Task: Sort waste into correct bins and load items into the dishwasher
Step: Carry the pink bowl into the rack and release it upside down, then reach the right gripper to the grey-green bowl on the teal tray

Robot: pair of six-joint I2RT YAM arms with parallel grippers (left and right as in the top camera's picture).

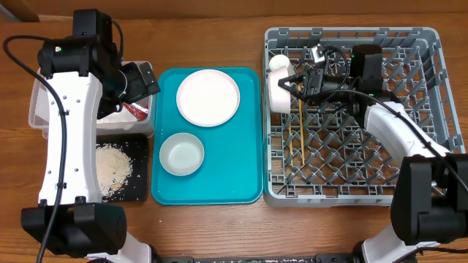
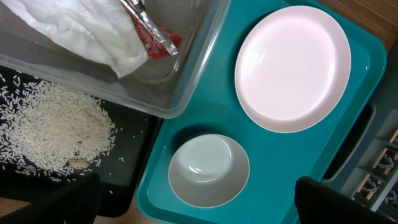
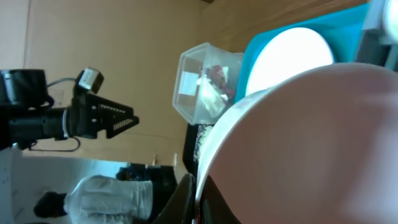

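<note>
My left gripper (image 1: 143, 80) (image 2: 196, 190) is open and empty, above the right side of the clear tub (image 1: 36, 111) (image 2: 186, 93). The tub holds the crumpled white napkin (image 2: 74, 25) and the red wrapper (image 1: 137, 109) (image 2: 158, 38). Rice (image 1: 112, 164) (image 2: 53, 127) lies in the black tray (image 1: 139, 186). The pink plate (image 1: 208, 97) (image 2: 292, 68) and the pale-green bowl (image 1: 182, 154) (image 2: 208, 171) sit on the teal tray. My right gripper (image 1: 295, 84) (image 3: 200, 194) is shut on the pink bowl's (image 1: 277, 93) (image 3: 311, 143) rim, holding it on edge in the grey rack (image 1: 420, 44). The white cup (image 1: 278, 63) and chopsticks (image 1: 298, 131) are in the rack.
The teal tray (image 1: 248, 183) (image 2: 280, 168) lies between the bins and the rack. The rack's left wall (image 2: 380, 174) stands close to the tray's right edge. Bare wooden table runs along the front (image 1: 219, 226).
</note>
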